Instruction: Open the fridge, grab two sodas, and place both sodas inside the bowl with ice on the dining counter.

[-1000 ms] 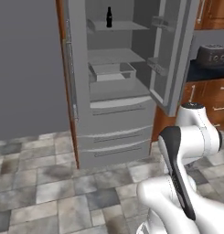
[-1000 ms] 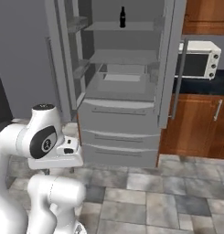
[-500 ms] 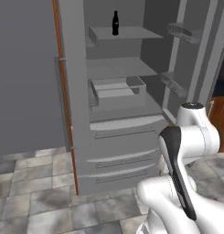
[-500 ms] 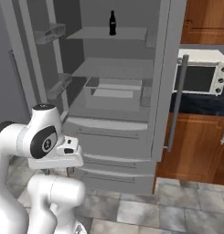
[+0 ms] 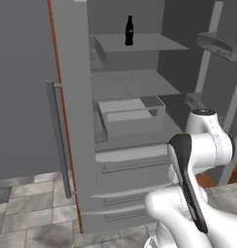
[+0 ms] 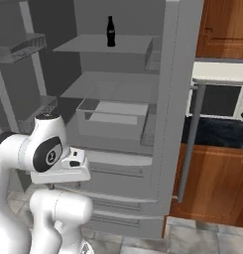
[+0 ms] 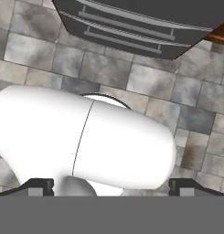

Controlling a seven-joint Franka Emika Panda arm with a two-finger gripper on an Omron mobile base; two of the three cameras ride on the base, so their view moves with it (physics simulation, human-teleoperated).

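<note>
The grey fridge [image 5: 71,97] stands in front of me with both upper doors swung wide, its right door [image 6: 177,99] edge-on. One soda, a slim black bottle [image 5: 129,30] [image 6: 110,31], stands upright on the top shelf. My arm is folded close to the base, well below and short of the shelves. My gripper [image 7: 112,185] points down at the tiled floor, and its fingertips [image 7: 38,185] stand far apart, open with nothing between them. The fridge's lower drawers [image 7: 131,27] cross the top of the hand view. The bowl and the dining counter are out of view.
A pulled-out bin [image 5: 129,114] sits under the middle shelf, with drawer fronts [image 6: 118,163] below. The open doors carry shelves [image 5: 221,43] [image 6: 21,47] on both sides. A microwave [image 6: 219,92] on a dark counter over wood cabinets [image 6: 212,183] stands to the right.
The base has driven closer to the fridge, so the open compartment and bottle loom larger in both base views. The arm keeps its folded pose and the gripper stays open.
</note>
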